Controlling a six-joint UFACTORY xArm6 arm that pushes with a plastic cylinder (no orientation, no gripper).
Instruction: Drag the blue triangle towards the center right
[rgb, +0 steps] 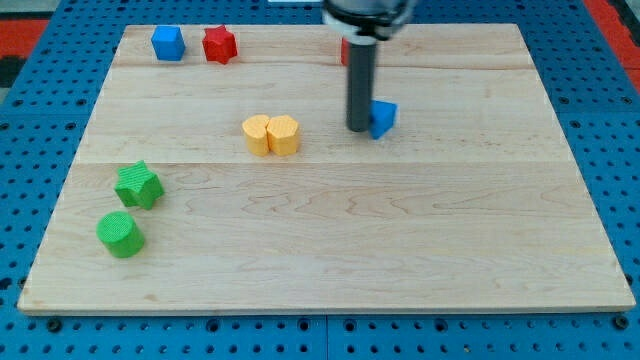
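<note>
A dark rod comes down from the view's top, and my tip (358, 128) rests on a pale wooden desk (330, 250). There is no gripper here, only the plain rod end, so nothing opens or closes. The tip sits against the left side of the blue triangle (383, 117), which lies right of the desk's middle, in its upper half. Behind the rod, near the top edge, a red block (344, 50) peeks out, mostly hidden. Left of the tip, two yellow blocks (271, 134) touch each other. Far left at the top stand a blue cube (168, 43) and a red star (219, 44). Lower left hold a green star (138, 185) and a green cylinder (121, 234).
</note>
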